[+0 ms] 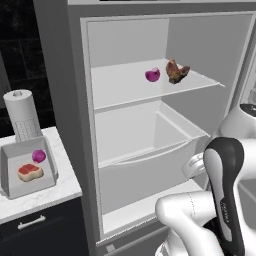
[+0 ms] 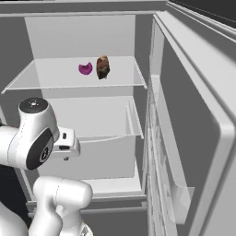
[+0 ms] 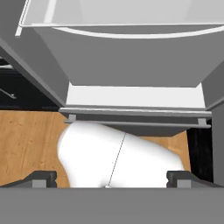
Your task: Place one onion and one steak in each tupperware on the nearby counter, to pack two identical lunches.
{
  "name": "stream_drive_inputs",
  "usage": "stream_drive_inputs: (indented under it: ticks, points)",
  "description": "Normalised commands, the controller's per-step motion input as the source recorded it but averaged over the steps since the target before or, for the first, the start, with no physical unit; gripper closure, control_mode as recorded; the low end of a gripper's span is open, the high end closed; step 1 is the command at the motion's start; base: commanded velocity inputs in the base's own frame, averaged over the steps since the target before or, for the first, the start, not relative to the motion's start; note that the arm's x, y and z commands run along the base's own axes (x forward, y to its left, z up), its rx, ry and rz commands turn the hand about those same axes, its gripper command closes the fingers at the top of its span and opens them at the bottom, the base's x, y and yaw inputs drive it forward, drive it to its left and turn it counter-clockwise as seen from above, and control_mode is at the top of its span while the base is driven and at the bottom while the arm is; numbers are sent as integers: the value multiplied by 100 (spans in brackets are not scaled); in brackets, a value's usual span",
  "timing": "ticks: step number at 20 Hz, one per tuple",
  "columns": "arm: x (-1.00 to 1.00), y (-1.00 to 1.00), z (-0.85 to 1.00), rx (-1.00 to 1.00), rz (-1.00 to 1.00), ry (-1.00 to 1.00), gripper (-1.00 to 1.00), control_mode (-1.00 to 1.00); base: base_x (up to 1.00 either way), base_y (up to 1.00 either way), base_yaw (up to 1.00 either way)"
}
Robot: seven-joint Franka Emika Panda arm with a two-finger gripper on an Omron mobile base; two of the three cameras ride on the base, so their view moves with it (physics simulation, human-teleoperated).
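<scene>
So the gripper (image 3: pixel 112 179) was pointing down toward the wooden floor (image 3: pixel 26 140) in front of the open fridge (image 1: pixel 80 125), with its two dark fingertips (image 3: pixel 41 178) spread wide apart and nothing between them. In the hand view the fridge's bottom ledge and the drawer (image 3: pixel 131 57) above it sat just past the fingertips.

On the near left, the white marble counter (image 1: pixel 45 195) had one grey tupperware (image 1: pixel 15 185) sitting on it, tilted up a bit at the back. Inside it were a red steak (image 1: pixel 30 172) toward the front and a purple onion (image 1: pixel 39 156) just behind it, off to the right. Both were resting in the tray, close together. Right behind the tupperware stood a paper towel roll (image 1: pixel 21 115), upright, against the dark wall. I could only make out that one tupperware from the left base view.

Further back, inside the fridge, the big white drawer (image 1: pixel 145 150) sat low, and above it was the clear shelf (image 1: pixel 115 90). On that shelf, toward the far right, a second purple onion (image 1: pixel 152 75) lay just beside a brownish steak (image 1: pixel 176 72); the two looked near each other but not quite touching. Same pair showed up in the right base view, onion (image 2: pixel 85 69) on the left and steak (image 2: pixel 103 67) on the right. The fridge door (image 2: pixel 193 138) hung open on the right side.
</scene>
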Motion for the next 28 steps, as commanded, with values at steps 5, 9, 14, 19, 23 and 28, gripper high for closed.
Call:
stream_drive_inputs:
  ticks: [5, 9, 14, 19, 23, 28]
  points:
    - [0, 0, 0, 0, 0, 0, -100, 100, 0, 0, 0]
    - [0, 0, 0, 0, 0, 0, -100, 100, 0, 0, 0]
    - [-17, -1, 70, 0, 6, -40, -100, -100, 0, 0, 0]
    - [-10, -2, 100, -1, 8, -58, -100, -100, 0, 0, 0]
    - [4, 0, 100, -1, 1, -37, -100, -100, 0, 0, 0]
    - [42, 0, 100, -1, 0, -14, -100, -100, 0, 0, 0]
